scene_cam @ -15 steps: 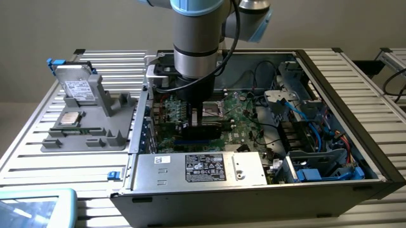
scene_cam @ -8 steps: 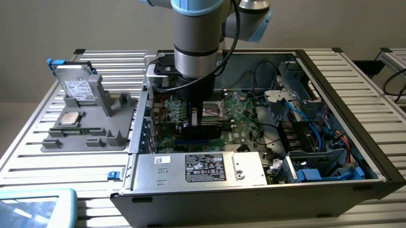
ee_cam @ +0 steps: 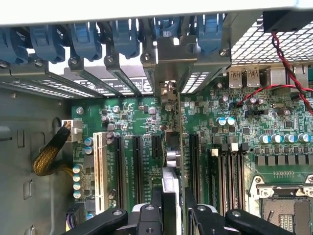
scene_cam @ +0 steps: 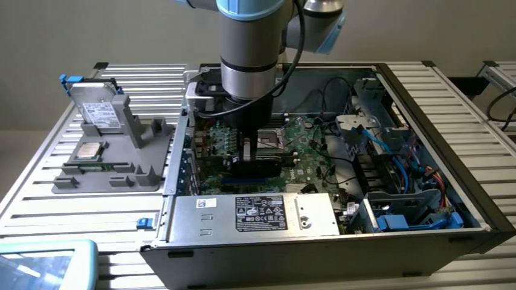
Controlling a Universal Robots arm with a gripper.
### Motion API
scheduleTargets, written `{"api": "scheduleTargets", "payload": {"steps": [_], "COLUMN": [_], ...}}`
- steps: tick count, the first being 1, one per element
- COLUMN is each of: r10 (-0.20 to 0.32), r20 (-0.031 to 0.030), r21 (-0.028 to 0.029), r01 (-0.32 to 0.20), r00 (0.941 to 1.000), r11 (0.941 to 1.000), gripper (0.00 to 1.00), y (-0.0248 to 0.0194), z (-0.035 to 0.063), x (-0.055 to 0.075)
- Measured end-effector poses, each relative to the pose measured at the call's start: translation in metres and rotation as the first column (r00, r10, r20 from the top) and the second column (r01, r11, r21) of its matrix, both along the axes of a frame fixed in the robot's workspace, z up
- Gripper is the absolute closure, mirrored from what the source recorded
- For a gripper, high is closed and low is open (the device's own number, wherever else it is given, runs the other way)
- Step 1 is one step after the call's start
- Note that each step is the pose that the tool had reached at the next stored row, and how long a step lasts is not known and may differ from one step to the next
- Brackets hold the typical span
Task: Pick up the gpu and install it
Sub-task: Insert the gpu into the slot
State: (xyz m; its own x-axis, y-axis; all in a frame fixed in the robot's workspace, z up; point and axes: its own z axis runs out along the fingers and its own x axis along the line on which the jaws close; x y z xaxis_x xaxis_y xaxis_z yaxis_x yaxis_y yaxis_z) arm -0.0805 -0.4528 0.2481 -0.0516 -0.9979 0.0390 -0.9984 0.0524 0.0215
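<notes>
Inside the open computer case [scene_cam: 475, 199], which lies on its side on the slatted metal counter [scene_cam: 48, 205], the arm reaches straight down over the green motherboard [scene_cam: 310, 145]. The end effector [scene_cam: 256, 158] is closed on the graphics card [scene_cam: 272, 164], with one finger on each face. The card stands upright on its long edge, and its black side shows in the exterior view.

In the wrist view the graphics card [ee_cam: 171, 156] is seen edge-on between the two dark fingers [ee_cam: 156, 208] of the end effector [ee_cam: 173, 200]. It runs along the row of long black slots [ee_cam: 137, 166] on the motherboard [ee_cam: 137, 117], with slots on either side of it. Its metal end bracket [ee_cam: 168, 63] sits at the case's rear wall, among the slot openings below a line of blue clips [ee_cam: 122, 34]. I cannot tell whether the card's lower edge is seated in a slot or held just above one.

A white slot [ee_cam: 100, 171] and a yellow braided cable [ee_cam: 49, 156] lie to one side of the card, and the processor socket [ee_cam: 288, 205] and red and black wires [ee_cam: 288, 63] lie to the other.

At the near wall of the case sits the silver power supply [scene_cam: 258, 214] with its black label, and blue cables [scene_cam: 403, 151] fill the bay on the exterior view's right. Outside the case, on the exterior view's left, a grey holder [scene_cam: 113, 175] carries a silver hard drive [scene_cam: 101, 112] standing on edge and a square processor chip [scene_cam: 89, 151].
</notes>
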Motion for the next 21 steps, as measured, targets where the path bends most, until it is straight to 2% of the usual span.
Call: {"api": "scheduleTargets", "payload": {"steps": [5,9,12,16,21], "r10": [0.0,0.0,0.0,0.0,0.0], "r20": [-0.0001,0.0,-0.0002,-0.0007,-0.002], "r21": [0.0052,0.0132,0.0205,0.0265,0.0287], "r01": [0.0,0.0,0.0,0.0,0.0], "r00": [1.0,1.0,1.0,1.0,1.0], "r11": [1.0,0.9999,0.9998,0.9996,0.9996], "gripper": [0.72,0.72,0.72,0.72,0.72], "y": [-0.0032,-0.0037,-0.0058,-0.0075,-0.0078], "z": [0.0,0.0,0.0,0.0,0.0001], "x": [0.0,0.0,0.0002,0.0002,0.0003]}}
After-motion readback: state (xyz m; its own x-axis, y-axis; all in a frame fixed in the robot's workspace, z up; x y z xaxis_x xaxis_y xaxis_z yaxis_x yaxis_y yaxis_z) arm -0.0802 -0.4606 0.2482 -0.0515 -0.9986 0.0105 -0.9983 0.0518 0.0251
